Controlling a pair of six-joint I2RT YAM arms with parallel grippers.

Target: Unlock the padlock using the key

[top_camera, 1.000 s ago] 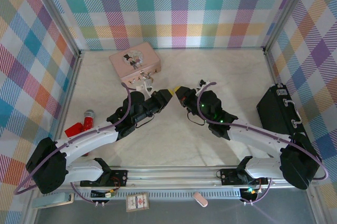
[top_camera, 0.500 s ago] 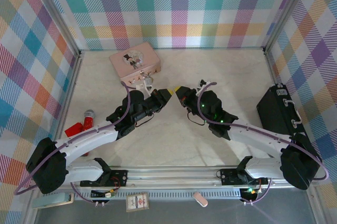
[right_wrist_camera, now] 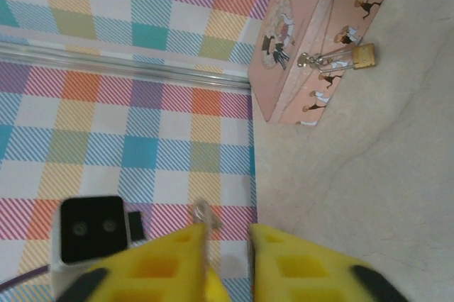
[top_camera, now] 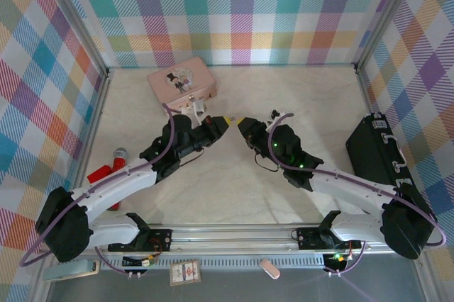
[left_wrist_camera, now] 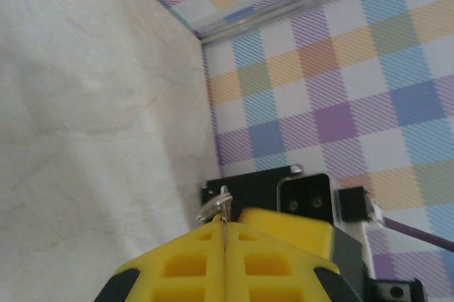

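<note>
A small silver key [left_wrist_camera: 216, 206] is pinched in my left gripper [left_wrist_camera: 225, 222], whose yellow fingers are shut with the key's head sticking out past the tips. My right gripper [right_wrist_camera: 227, 230] is open, and the key [right_wrist_camera: 203, 213] sits close by its left finger. In the top view the left gripper [top_camera: 221, 122] and right gripper [top_camera: 243, 125] meet tip to tip at mid-table. The brass padlock [right_wrist_camera: 362, 55] hangs by its thin silver shackle from the latch of the pink box [right_wrist_camera: 298, 40]. That pink box [top_camera: 181, 81] stands behind the left gripper.
A black case [top_camera: 379, 153] lies along the right wall. A red-handled tool [top_camera: 106, 169] lies near the left wall beside my left arm. Plaid walls close in the table on three sides.
The left gripper has edged a little toward the back of the table, the left wrist nearing the pink box. The grippers' tips stay close together.
</note>
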